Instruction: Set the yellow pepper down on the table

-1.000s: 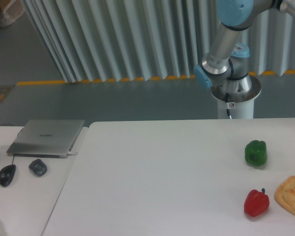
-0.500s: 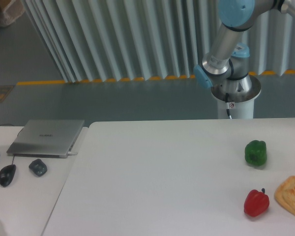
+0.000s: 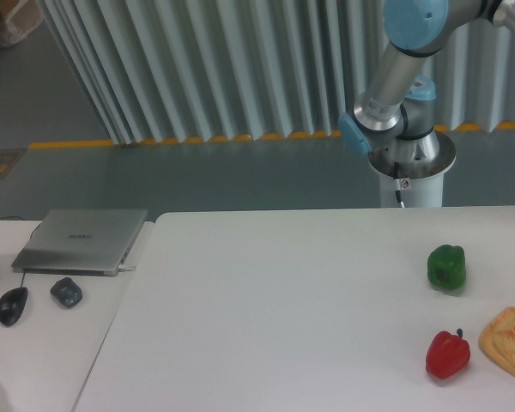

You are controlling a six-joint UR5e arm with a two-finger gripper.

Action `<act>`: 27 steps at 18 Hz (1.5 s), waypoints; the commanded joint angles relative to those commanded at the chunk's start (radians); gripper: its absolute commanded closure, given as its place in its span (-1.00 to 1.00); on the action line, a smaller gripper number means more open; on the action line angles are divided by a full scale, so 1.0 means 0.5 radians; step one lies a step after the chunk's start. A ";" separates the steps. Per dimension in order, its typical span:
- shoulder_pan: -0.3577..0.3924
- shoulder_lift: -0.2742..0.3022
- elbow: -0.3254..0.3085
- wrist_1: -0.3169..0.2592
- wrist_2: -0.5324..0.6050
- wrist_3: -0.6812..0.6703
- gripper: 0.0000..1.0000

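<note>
yellow pepper out of view; table (image 3: 283, 300) holds green pepper (image 3: 446, 266).

The arm (image 3: 393, 81) rises from its white base (image 3: 409, 176) behind the far edge, silver links joined by pale blue joints. The lower link leans up and to the right to a blue elbow at the top edge, where the next link runs out of frame. The gripper is out of sight.
</note>
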 joint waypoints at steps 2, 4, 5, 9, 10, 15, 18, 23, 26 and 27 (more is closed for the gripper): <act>0.003 0.000 0.006 0.000 0.000 0.006 -1.00; 0.058 0.000 0.015 0.000 -0.003 0.025 -1.00; 0.073 -0.006 0.024 0.000 -0.003 0.034 -1.00; 0.120 -0.037 0.049 0.000 0.000 0.037 -1.00; 0.123 -0.040 0.061 0.000 0.000 0.040 -1.00; 0.095 -0.101 0.083 -0.021 0.012 0.040 -1.00; 0.080 -0.254 0.086 -0.012 -0.003 0.037 -1.00; 0.080 -0.255 0.104 -0.012 -0.006 0.037 -1.00; 0.092 -0.264 0.123 -0.012 -0.006 0.064 -1.00; 0.092 -0.261 0.126 -0.012 -0.003 0.071 -1.00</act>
